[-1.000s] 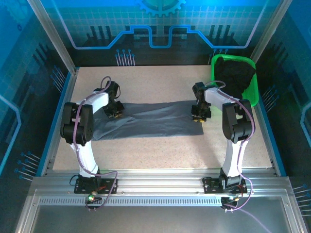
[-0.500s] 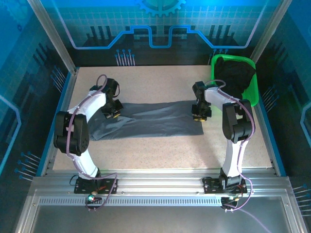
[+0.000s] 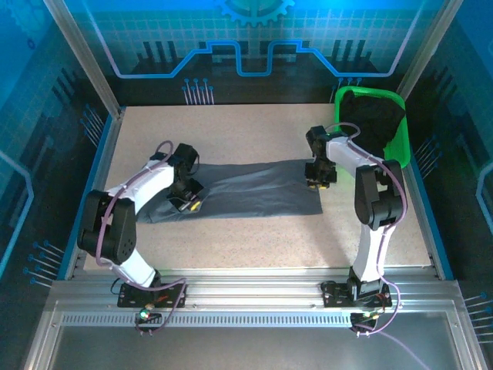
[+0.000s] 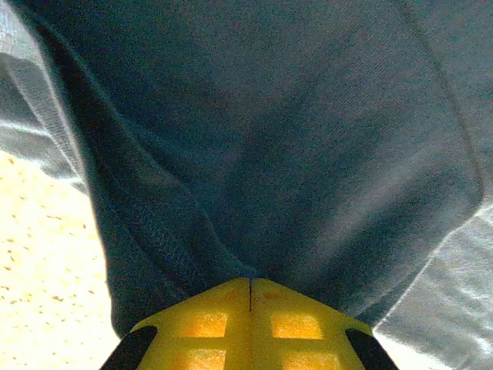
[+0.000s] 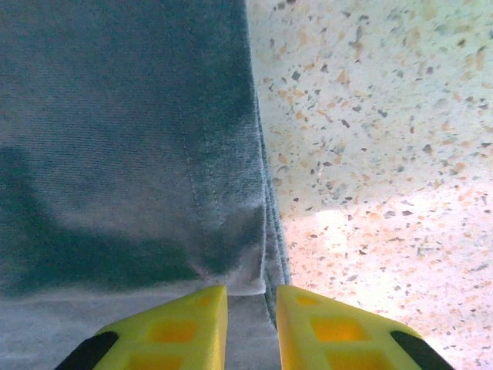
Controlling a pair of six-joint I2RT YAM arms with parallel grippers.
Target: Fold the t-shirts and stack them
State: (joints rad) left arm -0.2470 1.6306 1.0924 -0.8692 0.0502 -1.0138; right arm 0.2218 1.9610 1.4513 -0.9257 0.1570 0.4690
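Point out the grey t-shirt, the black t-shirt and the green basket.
grey t-shirt (image 3: 254, 189), top external view, middle of the cloth.
black t-shirt (image 3: 373, 122), top external view, top of the bundle.
green basket (image 3: 396, 148), top external view, right wall.

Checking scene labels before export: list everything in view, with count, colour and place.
grey shirt: 1, slate-grey, stretched across mid-table between the grippers
black shirt: 1, black, bunched in the basket
basket: 1, green, far right corner of the table
table: 1, speckled beige, under the shirt and basket
left gripper: 1, yellow fingers, shut on the grey shirt's left end
right gripper: 1, yellow fingers, pinching the grey shirt's right edge
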